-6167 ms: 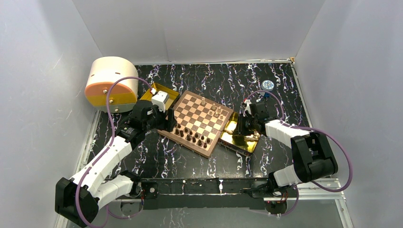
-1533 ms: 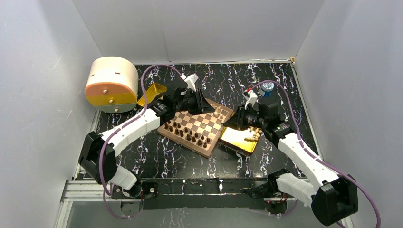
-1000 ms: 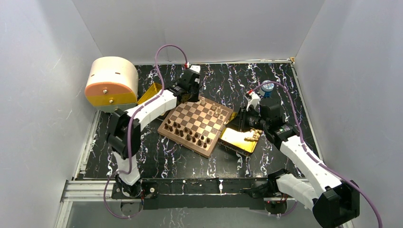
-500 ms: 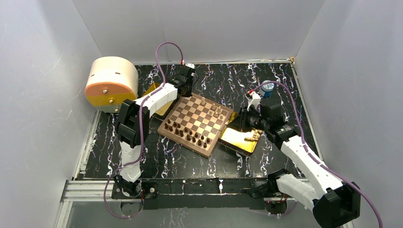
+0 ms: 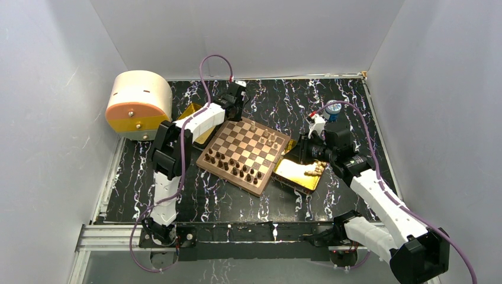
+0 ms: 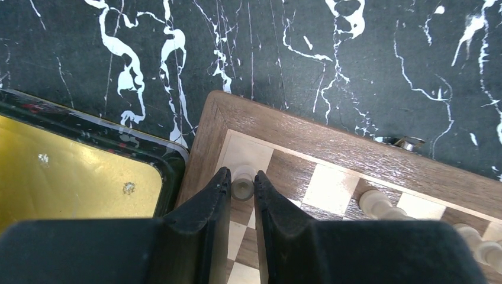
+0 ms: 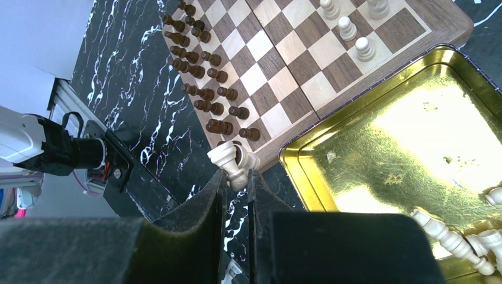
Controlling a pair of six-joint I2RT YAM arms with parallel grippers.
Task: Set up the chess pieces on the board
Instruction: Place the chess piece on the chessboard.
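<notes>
**Left arm swung to far board corner**
Left fingers (image 6: 224, 179) pinch a light chessman (image 6: 243, 186) standing on the board's (image 6: 308, 133) far-left corner square, beside the left gold tray (image 6: 71, 177). Right fingers (image 7: 221, 180) pinch a tilted light chessman (image 7: 228, 157) near the right gold tray (image 7: 414, 118).

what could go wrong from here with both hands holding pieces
1. The left hand is shut on a light piece at a corner square of the board, right beside the gold tray; a sloppy release could tip it over the rim.
2. The right hand pinches a tilted light piece at its fingertips; it may slip or land lying down.
</notes>
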